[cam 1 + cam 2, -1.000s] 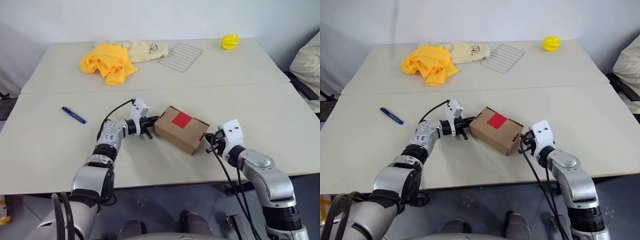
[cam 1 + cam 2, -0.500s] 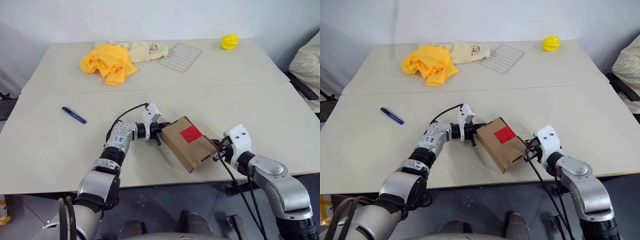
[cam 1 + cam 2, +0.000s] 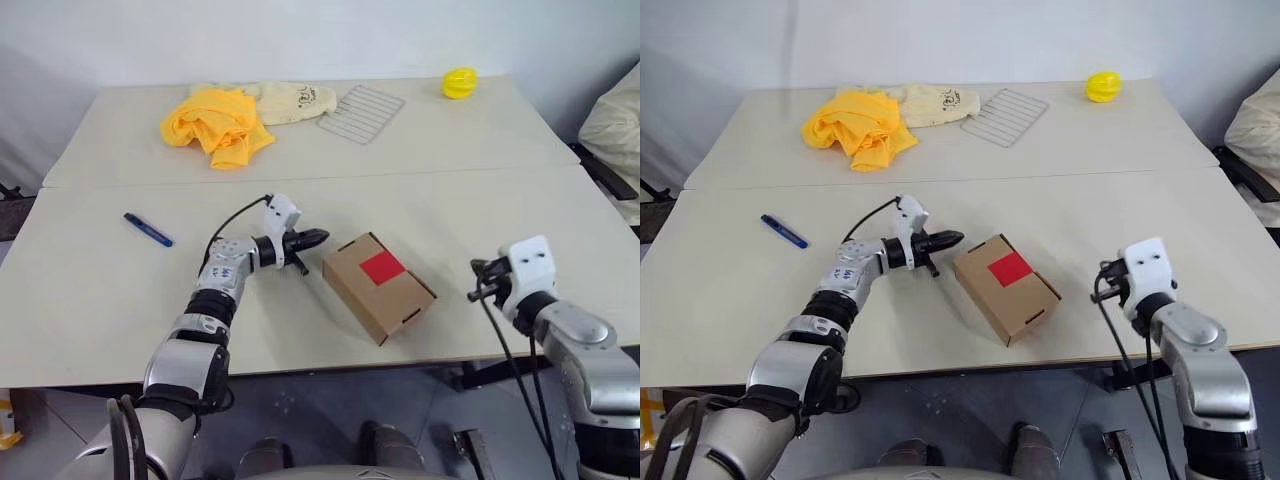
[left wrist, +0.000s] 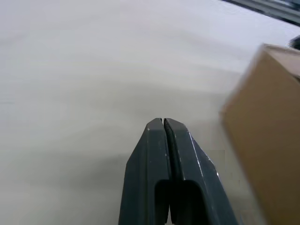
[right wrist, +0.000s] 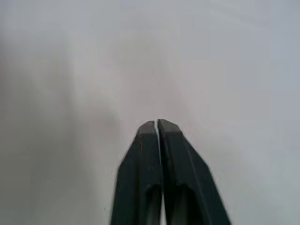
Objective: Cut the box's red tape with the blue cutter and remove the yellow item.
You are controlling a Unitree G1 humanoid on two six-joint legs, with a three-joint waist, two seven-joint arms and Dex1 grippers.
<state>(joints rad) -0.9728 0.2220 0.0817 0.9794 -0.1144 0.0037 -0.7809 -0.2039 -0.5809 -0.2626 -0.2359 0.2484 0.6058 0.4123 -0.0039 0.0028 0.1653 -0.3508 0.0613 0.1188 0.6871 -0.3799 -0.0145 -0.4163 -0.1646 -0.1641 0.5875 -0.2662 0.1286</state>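
The box (image 3: 380, 285) lies closed near the middle of the front table, turned at an angle, with the red tape (image 3: 382, 267) across its lid. The blue cutter (image 3: 147, 230) rests on the table far to the left. My left gripper (image 3: 318, 237) is shut and empty, level, pointing at the box's left corner with a small gap; the left wrist view shows its tips (image 4: 162, 121) beside the cardboard (image 4: 267, 122). Well off to the right of the box is my right gripper (image 3: 476, 282), shut on nothing, as the right wrist view (image 5: 158, 123) shows. The yellow item is on the back table.
On the back table lie an orange-yellow cloth (image 3: 215, 125), a cream cloth (image 3: 295, 100), a wire rack (image 3: 362, 112) and a lemon-yellow round object (image 3: 459, 82). A seam (image 3: 300, 180) separates the two tables. The front table's edge (image 3: 400, 362) runs close in front of the box.
The box has been swung round on the table and shifted slightly right. Both grippers have drawn away from it, the left back to the left, the right out to the right.
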